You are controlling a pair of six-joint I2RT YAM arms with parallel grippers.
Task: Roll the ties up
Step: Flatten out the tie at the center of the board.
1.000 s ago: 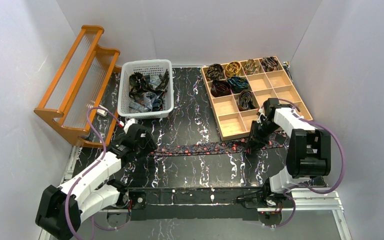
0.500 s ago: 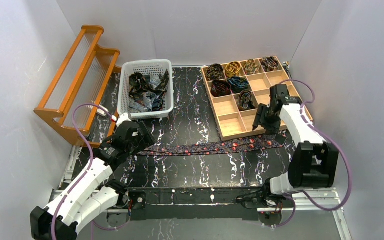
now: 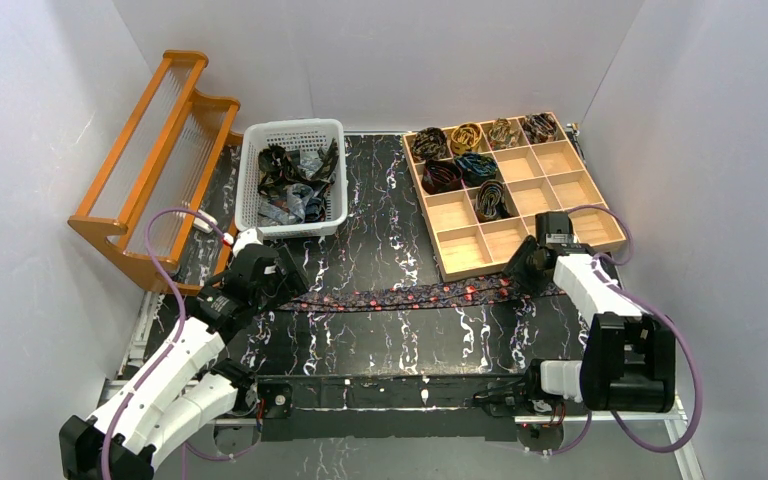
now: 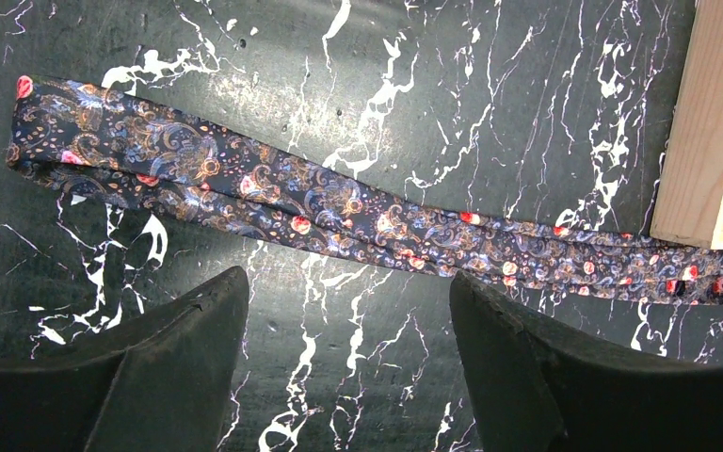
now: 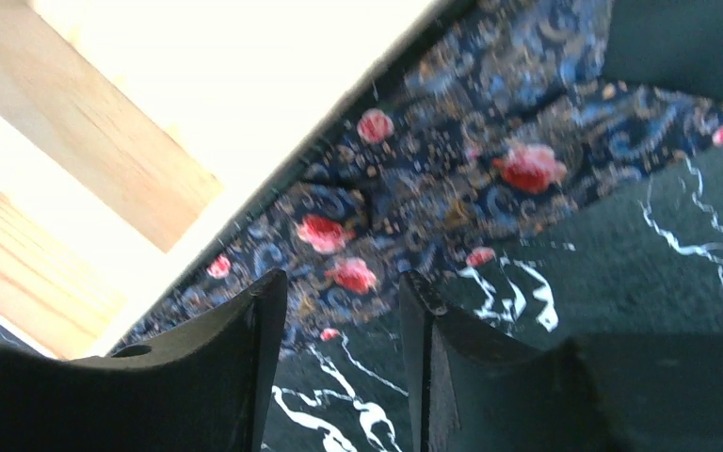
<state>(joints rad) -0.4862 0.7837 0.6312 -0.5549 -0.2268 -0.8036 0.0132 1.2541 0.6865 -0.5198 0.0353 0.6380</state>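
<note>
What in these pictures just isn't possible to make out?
Top view: how many ties fill the white basket; tangled and too small.
Top view: the laid-out tie's right end, partly hidden by the right gripper.
Left wrist view: that end is cut off by the picture's right edge, past the wooden tray.
Right wrist view: tie pattern blurred, tray washed out by glare.

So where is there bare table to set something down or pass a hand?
Free: the table between basket and tray, behind the tie; the strip between tie and near edge; the tray's near compartments. Crowded: the basket, the tray's far row, both tie ends by the left gripper and right gripper.
</note>
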